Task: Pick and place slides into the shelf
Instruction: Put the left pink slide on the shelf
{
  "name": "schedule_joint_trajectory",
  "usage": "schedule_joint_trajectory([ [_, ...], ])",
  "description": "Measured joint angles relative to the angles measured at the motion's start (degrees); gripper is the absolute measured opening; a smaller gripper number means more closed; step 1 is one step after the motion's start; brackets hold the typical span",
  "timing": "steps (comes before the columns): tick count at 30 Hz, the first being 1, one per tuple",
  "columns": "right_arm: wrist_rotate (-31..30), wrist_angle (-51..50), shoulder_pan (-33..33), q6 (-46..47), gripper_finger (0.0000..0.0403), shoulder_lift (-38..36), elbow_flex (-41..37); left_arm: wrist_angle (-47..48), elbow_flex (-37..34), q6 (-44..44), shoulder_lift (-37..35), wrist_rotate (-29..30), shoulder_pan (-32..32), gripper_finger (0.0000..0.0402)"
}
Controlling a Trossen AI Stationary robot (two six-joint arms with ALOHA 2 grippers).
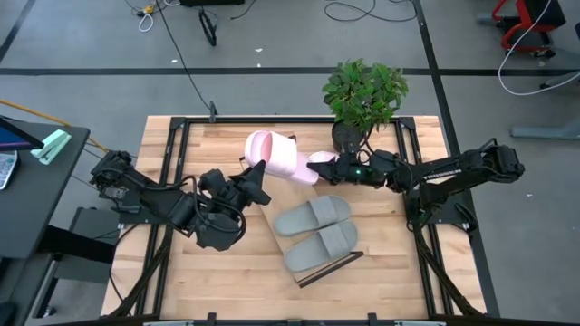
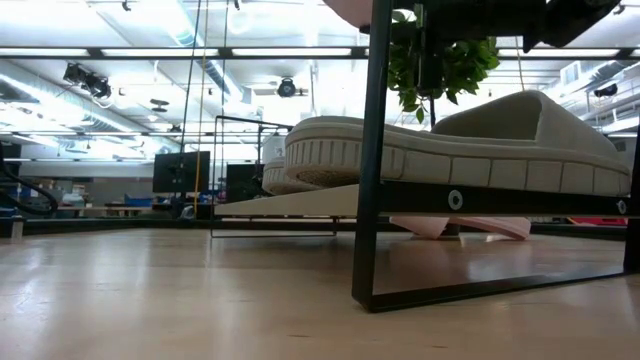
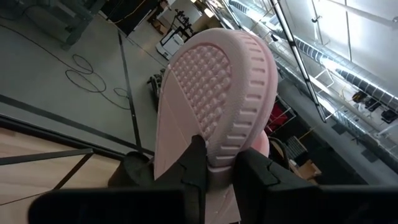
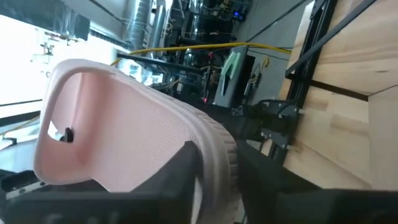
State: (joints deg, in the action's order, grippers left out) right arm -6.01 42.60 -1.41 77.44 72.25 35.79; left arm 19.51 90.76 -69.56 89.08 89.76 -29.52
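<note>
pink foam fills both wrist views: each pincer is on the same pale pink slide. the left pincer [image 1: 256, 174] grips the rim of the upturned pink slide [image 1: 272, 149], whose ridged sole [image 3: 214, 93] faces that arm's camera, the fingers [image 3: 194, 163] closed on its edge. the right pincer [image 1: 324, 166] closes on the sole edge of the same pink slide [image 1: 319, 163]; its wide strap [image 4: 93, 130] arches away from the fingers [image 4: 180, 165]. the two pincers sit near each other, the pink slide between them.

in front of both pincers, toward the near edge of the tabletop [image 1: 163, 136], the shelf [image 1: 313, 272] carries the two grey-green slides [image 1: 313, 216] [image 1: 322, 246] side by side. from table height, one grey-green slide [image 2: 450, 150] rests on the shelf board [image 2: 290, 203] beside its dark wire frame [image 2: 372, 150], with something pink [image 2: 470, 227] showing under it. a potted plant [image 1: 362, 95] stands just behind the right pincer.
</note>
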Motion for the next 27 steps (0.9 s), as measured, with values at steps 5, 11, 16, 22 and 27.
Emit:
schedule_joint_trajectory([
  [5, 0.39, -0.03, -0.02, -3.85, 0.0055, -0.02, 0.02, 0.20, 0.00, 0.90, 0.00, -0.54, 0.00, 0.0060],
  [11, 0.45, 0.05, 0.00, -6.64, 0.0054, -0.02, 0.04, 0.18, 0.00, 2.80, 0.02, -2.32, 0.00, 0.0163],
  [16, 0.65, -0.58, -0.34, -7.98, 0.0053, -0.45, 0.07, 0.18, 0.00, 4.18, 0.02, -5.35, -0.28, 0.0217],
  [22, 2.05, -7.74, -1.39, -12.62, 0.0053, -5.49, 0.33, 0.51, -0.02, 8.01, 0.09, -7.35, -2.94, 0.0236],
  [27, 5.84, -18.76, -2.50, -19.80, 0.0053, -11.09, 0.42, 0.50, -0.08, 13.58, -0.55, -8.17, -5.59, 0.0227],
])
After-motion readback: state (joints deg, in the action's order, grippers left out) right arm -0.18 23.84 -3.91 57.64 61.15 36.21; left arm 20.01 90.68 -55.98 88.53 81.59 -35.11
